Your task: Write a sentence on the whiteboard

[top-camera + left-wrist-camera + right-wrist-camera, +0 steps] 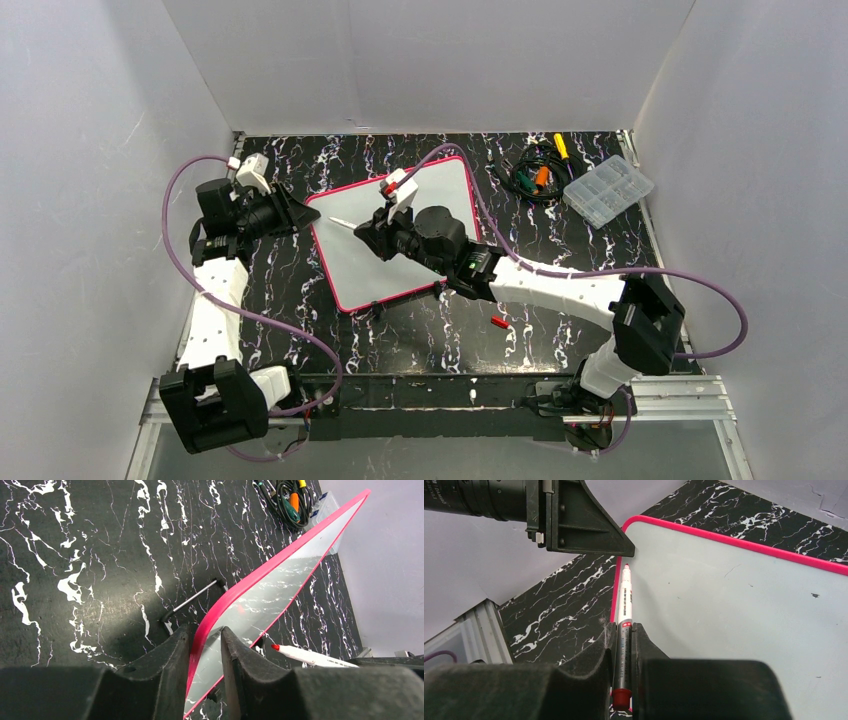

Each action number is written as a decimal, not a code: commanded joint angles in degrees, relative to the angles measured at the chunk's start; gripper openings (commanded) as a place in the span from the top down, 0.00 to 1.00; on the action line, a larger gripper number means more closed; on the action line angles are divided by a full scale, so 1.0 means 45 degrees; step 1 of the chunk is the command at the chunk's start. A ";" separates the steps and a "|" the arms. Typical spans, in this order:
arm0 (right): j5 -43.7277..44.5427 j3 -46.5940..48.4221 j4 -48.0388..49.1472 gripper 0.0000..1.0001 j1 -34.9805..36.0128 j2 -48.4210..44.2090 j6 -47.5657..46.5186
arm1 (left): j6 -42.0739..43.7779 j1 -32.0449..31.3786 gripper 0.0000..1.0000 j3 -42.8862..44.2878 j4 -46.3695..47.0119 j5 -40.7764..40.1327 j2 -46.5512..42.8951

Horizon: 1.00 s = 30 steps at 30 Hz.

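Since the left gripper (204, 628) only straddles the left edge of the flat, round-cornered whiteboard (360, 262) with a thin pink-red rim, and a sliver of gap shows beside one black finger, I cannot tell whether that claw pinches the rim or merely brackets it. If the hold is loose, the first stroke could push the board across the black, white-veined marble-pattern table (420, 335) and smear the letters.

The right gripper (624, 625) is clamped on a slim white plastic marker (626, 600) with printed lettering and a red tip. The tip hangs right at the board's left rim, close under the left claw's wedge-shaped finger. Starting there risks inking the rim, running off the board, or knocking the two claws together. The barrel is round and smooth, so I judge it may twist or slide back between the pads under writing pressure, which would leave faint or broken strokes.

The board sits mid-table, slightly left of centre, between the two claws. Its face is glossy and slick, blank apart from a few tiny specks, so the sentence is not yet there. A small red cap (499, 322) lies near the right arm, and a clear ribbed plastic compartment box (608, 190) sits at the far right, well apart.
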 commanded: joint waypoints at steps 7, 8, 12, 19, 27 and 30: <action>0.0405 0.1012 0.0791 0.99 0.0082 0.0629 -0.0458 | 0.0178 0.0091 0.80 -0.0182 0.0217 0.0456 -0.0076; 0.0367 0.1050 0.0817 0.99 0.0082 0.0684 -0.0486 | 0.0207 0.0090 0.80 -0.0184 0.0217 0.0453 -0.0078; 0.0249 0.1239 0.0854 0.99 0.0118 0.0867 -0.0613 | 0.0272 0.0081 0.83 -0.0234 0.0217 0.0421 -0.0074; 0.0602 0.1363 0.0940 0.99 0.0141 0.1086 -0.0803 | 0.0467 0.0092 0.87 -0.0300 0.0236 0.0418 -0.0110; 0.0903 0.1804 0.0609 0.99 0.0141 0.1551 -0.1103 | 0.0640 0.0092 0.90 -0.0397 0.0236 0.0398 -0.0228; 0.1026 0.1858 0.0599 0.99 0.0141 0.1624 -0.1158 | 0.0686 0.0091 0.92 -0.0410 0.0238 0.0400 -0.0259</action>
